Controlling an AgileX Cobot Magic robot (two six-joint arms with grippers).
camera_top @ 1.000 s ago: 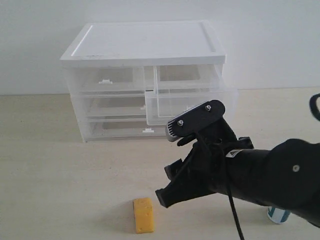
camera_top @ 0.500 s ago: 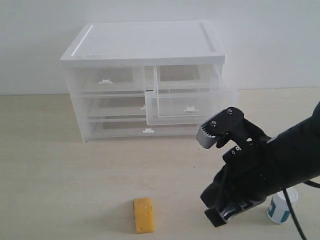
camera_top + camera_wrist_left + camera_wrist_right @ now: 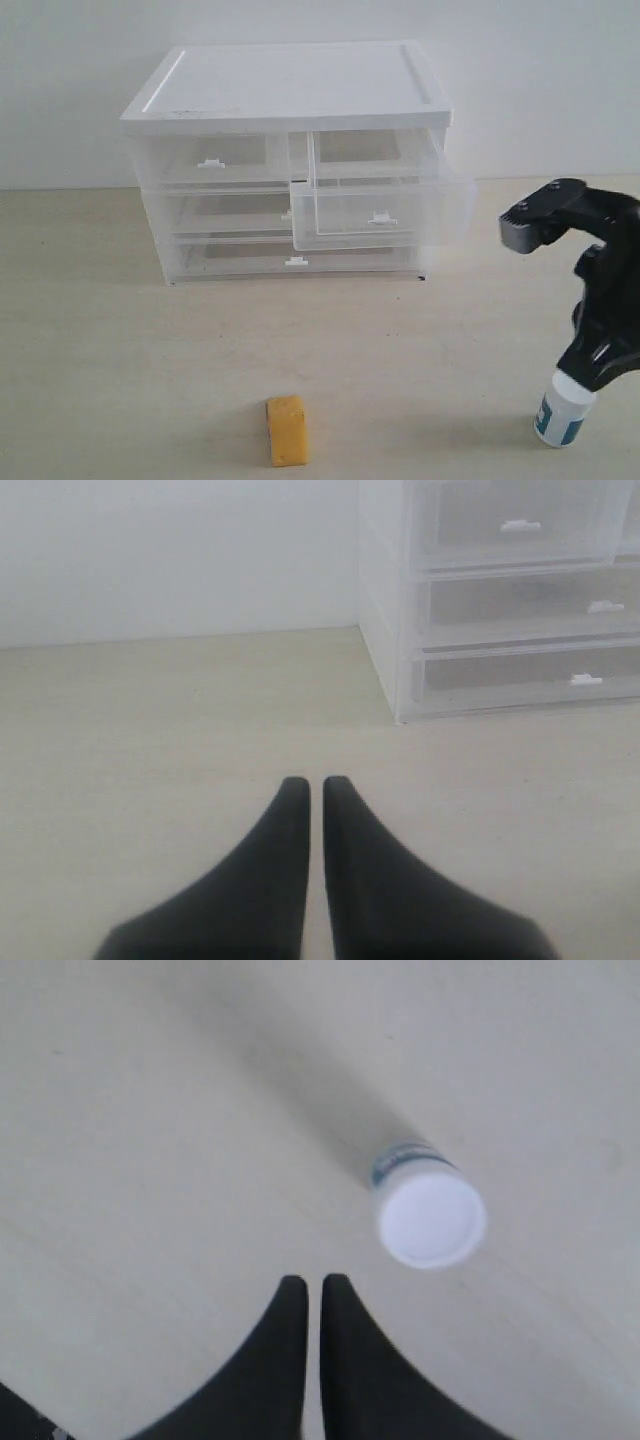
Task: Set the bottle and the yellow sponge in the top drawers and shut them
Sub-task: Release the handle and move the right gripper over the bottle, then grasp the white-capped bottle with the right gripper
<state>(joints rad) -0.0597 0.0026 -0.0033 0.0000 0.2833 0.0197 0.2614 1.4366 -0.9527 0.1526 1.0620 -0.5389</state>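
The bottle (image 3: 563, 410) stands upright on the table at the front right, and its white cap (image 3: 431, 1216) faces the right wrist camera. My right gripper (image 3: 588, 376) hangs just above and beside it, shut and empty (image 3: 306, 1282), with the fingertips clear of the cap. The yellow sponge (image 3: 287, 430) lies at the front centre. The right top drawer (image 3: 375, 210) is pulled out; the left top drawer (image 3: 210, 160) is pushed in. My left gripper (image 3: 309, 782) is shut on nothing, low over the table to one side of the cabinet.
The white cabinet (image 3: 290, 90) stands at the back centre against the wall, with two full-width drawers (image 3: 230, 255) below the top pair, both pushed in. Its side and drawer fronts (image 3: 520, 600) appear in the left wrist view.
My right arm has swung from in front of the cabinet over to the right, uncovering the open drawer and the bottle. The sponge, bottle and drawers have stayed put.
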